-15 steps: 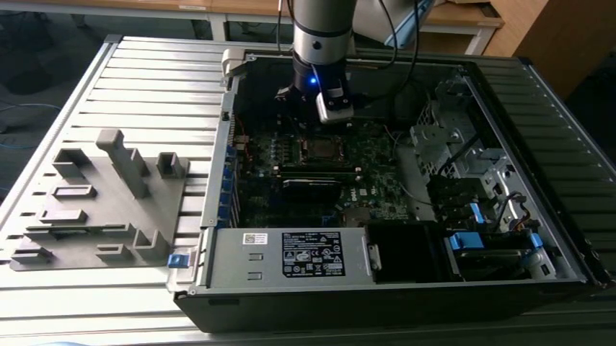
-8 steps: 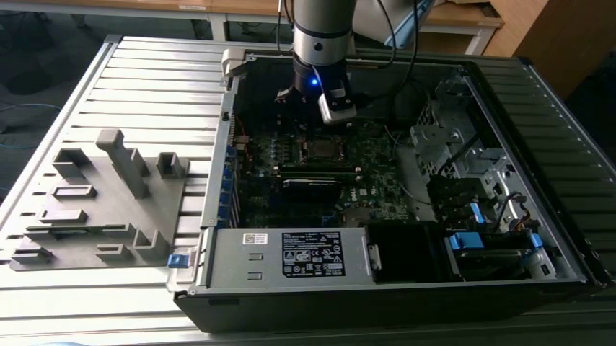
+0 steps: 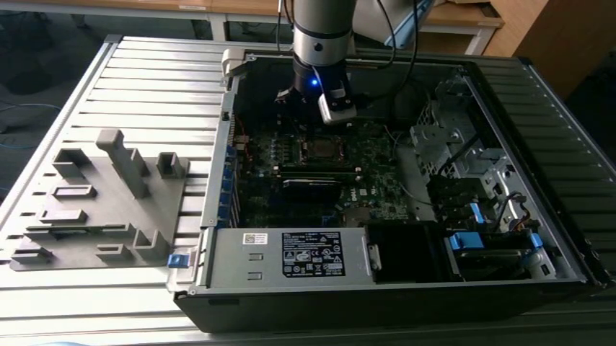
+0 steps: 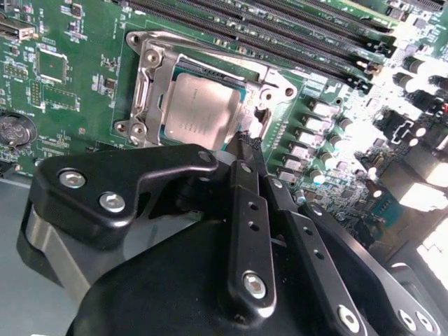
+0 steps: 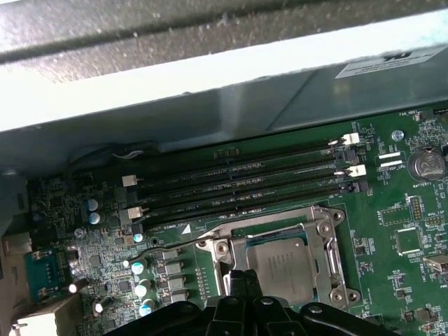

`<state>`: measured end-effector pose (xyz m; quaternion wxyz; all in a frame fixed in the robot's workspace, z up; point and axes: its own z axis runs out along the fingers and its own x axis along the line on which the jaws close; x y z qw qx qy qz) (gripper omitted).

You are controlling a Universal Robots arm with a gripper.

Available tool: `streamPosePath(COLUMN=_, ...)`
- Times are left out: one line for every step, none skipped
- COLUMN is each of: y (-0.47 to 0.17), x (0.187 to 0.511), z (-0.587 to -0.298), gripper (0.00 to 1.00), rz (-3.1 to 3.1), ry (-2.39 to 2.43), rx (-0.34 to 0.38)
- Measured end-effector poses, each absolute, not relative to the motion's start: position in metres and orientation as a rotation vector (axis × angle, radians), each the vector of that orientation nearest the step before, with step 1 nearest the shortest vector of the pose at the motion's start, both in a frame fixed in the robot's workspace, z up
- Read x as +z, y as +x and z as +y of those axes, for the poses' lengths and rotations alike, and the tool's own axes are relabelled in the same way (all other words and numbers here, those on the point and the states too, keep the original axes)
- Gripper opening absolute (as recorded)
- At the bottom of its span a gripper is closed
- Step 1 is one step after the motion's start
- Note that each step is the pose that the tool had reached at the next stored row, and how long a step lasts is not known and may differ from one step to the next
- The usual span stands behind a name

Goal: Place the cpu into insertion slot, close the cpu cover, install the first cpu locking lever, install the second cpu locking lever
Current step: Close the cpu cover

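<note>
Holding the claw (image 4: 246, 143) clenched, just beside the cpu (image 4: 203, 112). Could slip and scratch the cpu cover (image 4: 148, 82) if pushed down crooked.

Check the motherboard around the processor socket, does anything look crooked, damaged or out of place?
Nothing stands out. The cpu lies flat and square in the insertion slot, framed by the cpu cover. The gripper is by the socket's corner. No bent or loose parts show.

Arm (image 3: 322, 32): one, upper centre of the exterior view, pointing straight down. Gripper (image 4: 245, 145): black, fingers (image 4: 250, 210) drawn together.
</note>
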<state>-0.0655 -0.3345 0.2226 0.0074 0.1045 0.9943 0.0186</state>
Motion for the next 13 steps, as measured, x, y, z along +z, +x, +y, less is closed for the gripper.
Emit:
streamPosePath(y=-0.0655, x=0.2226, z=-0.3345, gripper=0.11, rz=3.109, ry=0.327, rx=0.058)
streamPosePath(y=-0.0655, x=0.2226, z=-0.3345, gripper=0.11, rz=3.109, ry=0.327, rx=0.058)
streamPosePath(y=-0.0655, x=0.2226, z=-0.3345, gripper=0.11, rz=3.109, ry=0.327, rx=0.058)
streamPosePath(y=-0.0655, x=0.2226, z=-0.3345, gripper=0.11, rz=3.109, ry=0.327, rx=0.058)
streamPosePath(y=-0.0655, x=0.2226, z=-0.3345, gripper=0.11, rz=3.109, ry=0.327, rx=0.058)
streamPosePath(y=-0.0655, x=0.2224, z=-0.3345, gripper=0.11, rz=3.109, ry=0.327, rx=0.058)
streamPosePath(y=-0.0655, x=0.2221, z=-0.3345, gripper=0.11, rz=3.109, ry=0.327, rx=0.058)
streamPosePath(y=-0.0655, x=0.2220, z=-0.3345, gripper=0.11, rz=3.109, ry=0.327, rx=0.058)
streamPosePath(y=-0.0655, x=0.2219, z=-0.3345, gripper=0.11, rz=3.109, ry=0.327, rx=0.058)
streamPosePath(y=-0.0655, x=0.2220, z=-0.3345, gripper=0.11, rz=3.109, ry=0.327, rx=0.058)
streamPosePath(y=-0.0655, x=0.2219, z=-0.3345, gripper=0.11, rz=3.109, ry=0.327, rx=0.058)
streamPosePath(y=-0.0655, x=0.2219, z=-0.3345, gripper=0.11, rz=3.109, ry=0.327, rx=0.058)
streamPosePath(y=-0.0655, x=0.2218, z=-0.3345, gripper=0.11, rz=3.109, ry=0.327, rx=0.058)
